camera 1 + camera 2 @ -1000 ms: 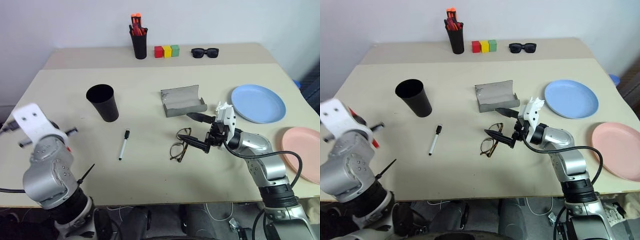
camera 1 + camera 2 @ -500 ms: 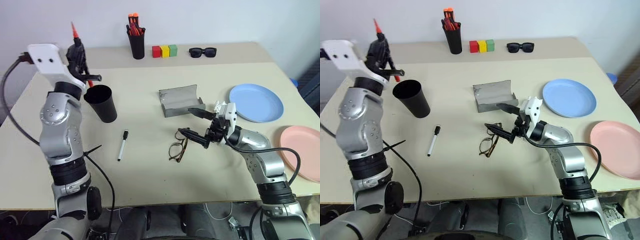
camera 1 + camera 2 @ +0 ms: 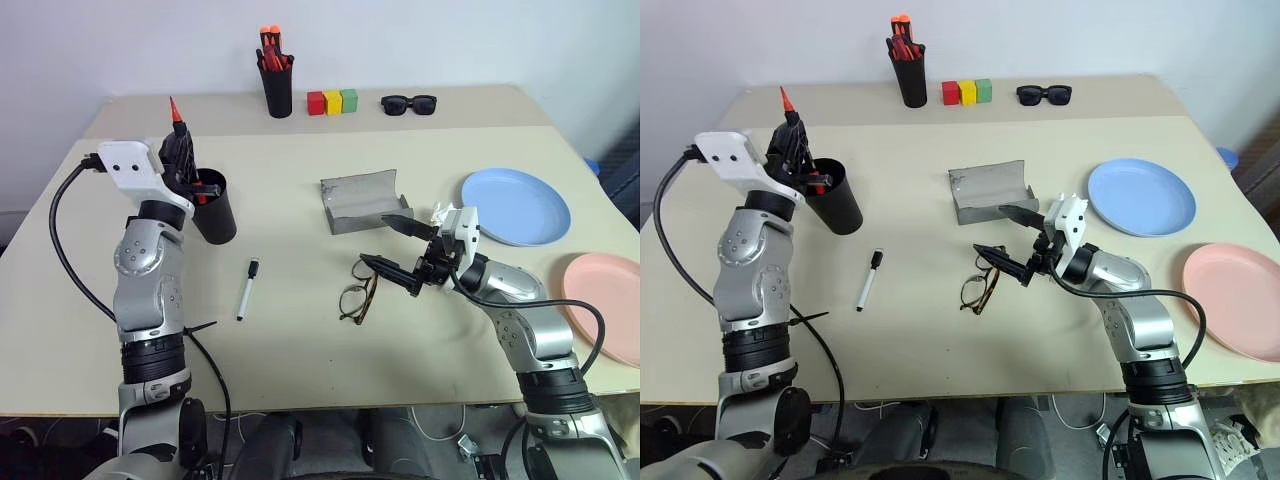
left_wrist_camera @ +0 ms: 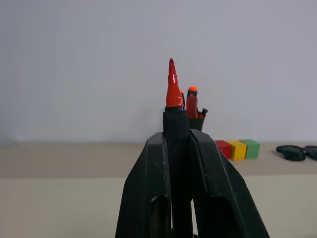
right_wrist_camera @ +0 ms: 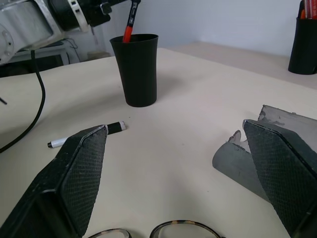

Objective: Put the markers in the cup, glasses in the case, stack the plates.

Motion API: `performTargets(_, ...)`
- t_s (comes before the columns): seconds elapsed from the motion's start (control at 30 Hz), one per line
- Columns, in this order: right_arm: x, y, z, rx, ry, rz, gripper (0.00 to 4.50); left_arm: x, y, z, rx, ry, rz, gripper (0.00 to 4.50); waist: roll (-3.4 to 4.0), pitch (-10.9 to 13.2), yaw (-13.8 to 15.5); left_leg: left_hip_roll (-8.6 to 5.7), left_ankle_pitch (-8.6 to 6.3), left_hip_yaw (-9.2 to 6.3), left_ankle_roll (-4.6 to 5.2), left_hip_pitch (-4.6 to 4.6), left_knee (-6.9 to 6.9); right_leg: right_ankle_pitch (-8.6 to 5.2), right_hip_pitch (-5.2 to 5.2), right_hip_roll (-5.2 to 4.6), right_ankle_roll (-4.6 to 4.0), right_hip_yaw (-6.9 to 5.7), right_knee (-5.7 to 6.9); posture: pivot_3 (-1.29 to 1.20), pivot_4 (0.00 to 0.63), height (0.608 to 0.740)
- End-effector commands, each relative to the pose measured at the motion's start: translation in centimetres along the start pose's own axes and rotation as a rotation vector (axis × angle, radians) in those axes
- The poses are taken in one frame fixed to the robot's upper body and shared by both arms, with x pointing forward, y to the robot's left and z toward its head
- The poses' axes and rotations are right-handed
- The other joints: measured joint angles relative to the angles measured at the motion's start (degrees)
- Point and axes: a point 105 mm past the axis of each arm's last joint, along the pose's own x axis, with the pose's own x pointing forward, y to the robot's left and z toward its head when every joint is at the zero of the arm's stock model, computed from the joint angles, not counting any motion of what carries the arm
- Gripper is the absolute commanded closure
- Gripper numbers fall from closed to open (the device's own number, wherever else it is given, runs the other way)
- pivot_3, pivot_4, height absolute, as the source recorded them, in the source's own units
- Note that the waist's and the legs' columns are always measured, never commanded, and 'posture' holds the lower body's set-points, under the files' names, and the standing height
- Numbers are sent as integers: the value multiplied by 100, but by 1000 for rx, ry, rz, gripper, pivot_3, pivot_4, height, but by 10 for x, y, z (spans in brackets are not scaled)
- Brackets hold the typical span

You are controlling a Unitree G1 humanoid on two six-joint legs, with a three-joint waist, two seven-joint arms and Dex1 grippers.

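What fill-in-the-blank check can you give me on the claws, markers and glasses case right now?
1. The left claw is shut on the ____ marker above the black cup.
2. The white marker lies on the ____.
3. The right claw, beside the glasses, is ____.
4. The grey case's lid is ____.

Missing words: red; table; open; open
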Motion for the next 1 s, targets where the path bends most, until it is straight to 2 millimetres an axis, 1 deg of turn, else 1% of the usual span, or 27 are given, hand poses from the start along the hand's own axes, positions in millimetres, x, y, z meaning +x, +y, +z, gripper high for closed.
performTargets(0.03, 2, 1, 16, -57, -41, 12, 0, -1, 1, 5, 30, -38, 5, 3141, 0, 0, 0, 0, 0, 0, 0, 0, 0, 0, 0, 0, 0, 0, 0, 0, 150, 740)
performTargets(0.07, 2, 1, 16, -57, -41, 13, 0, -1, 2, 6, 30, -42, 11, 2680, 0, 0, 2, 0, 0, -1, 0, 0, 0, 0, 0, 0, 0, 0, 0, 0, 150, 740)
performTargets(0.17, 2, 1, 16, -60, -39, 13, 0, 0, 3, 9, 18, -50, 14, 1085, 0, 0, 2, 0, 0, -1, 0, 0, 0, 0, 0, 0, 0, 0, 0, 0, 150, 740)
performTargets(0.23, 3, 1, 15, -60, -38, 14, 0, 1, -1, 12, -9, -41, -5, 37, 0, 0, 2, 0, 0, -1, 0, 0, 0, 0, 0, 0, 0, 0, 0, 0, 150, 740)
performTargets(0.3, 3, 1, 15, -60, -38, 14, 0, 1, -9, 17, -14, -14, -47, 37, 0, 0, 0, 0, 0, -1, 0, -1, 0, 0, 0, 0, 0, 0, 0, 0, 150, 740)
performTargets(0.43, 0, -2, 15, -61, -37, 13, 0, -3, -26, 36, -14, 54, -132, 37, 0, 0, -12, 0, -1, -2, 1, -2, -1, 0, -1, 0, 0, 0, 1, 0, 150, 740)
performTargets(0.53, -6, -4, 12, -57, -21, 12, 0, -14, -39, 43, -47, 157, -164, 37, 0, 0, -15, 0, -2, -2, 3, 0, -1, 0, -1, 0, 0, 1, 2, 0, 150, 740)
performTargets(0.6, -11, -6, 13, -52, -22, 14, 0, -27, -50, 39, -17, 249, -195, 37, 0, 0, -14, 0, -2, -2, 3, -1, -1, 0, -1, 0, 0, 1, 3, 0, 150, 740)
performTargets(0.67, -15, -5, 14, -37, -27, 36, 0, -41, -63, 30, -17, 348, -246, 37, 0, 0, -14, 0, -2, -2, 4, 0, -1, 0, 0, 0, 1, 1, 5, 0, 150, 740)
performTargets(0.7, -16, -4, 14, -31, -33, 48, 0, -46, -65, 26, -7, 380, -259, 37, 0, 0, -14, 0, -2, -1, 3, 1, -1, 0, 0, 1, 1, 1, 6, 0, 150, 740)
performTargets(0.77, -18, -3, 15, -27, -50, 61, 0, -52, -64, 17, 38, 433, -246, 37, 0, 0, -21, 0, -2, -1, 3, 4, -1, -1, 1, 1, 1, 3, 7, 0, 150, 740)
performTargets(0.83, -19, -3, 15, -41, -48, 69, 0, -55, -58, 7, 79, 495, -199, 37, 1, 0, -27, 1, -1, 0, 1, 7, -1, -1, 1, 4, 0, 5, 11, 0, 150, 740)
performTargets(0.9, -19, -3, 16, -42, -65, 65, 0, -64, -55, -8, 80, 590, -189, 37, 1, 0, -29, 2, 1, 0, -2, 6, -1, -1, 1, 8, -1, 5, 10, 0, 150, 740)
performTargets(0.97, -19, -3, 18, -65, -74, 65, 0, -73, -56, -19, 92, 656, -214, 37, 1, 0, -33, 2, 2, 0, -3, 8, -2, -1, 2, 8, -1, 7, 12, 0, 150, 740)
performTargets(1.0, -19, -2, 18, -95, -66, 65, 0, -80, -53, -31, 118, 719, -204, 37, 1, 0, -36, 2, 2, 1, -3, 9, -2, -1, 3, 8, -1, 9, 12, 0, 150, 740)
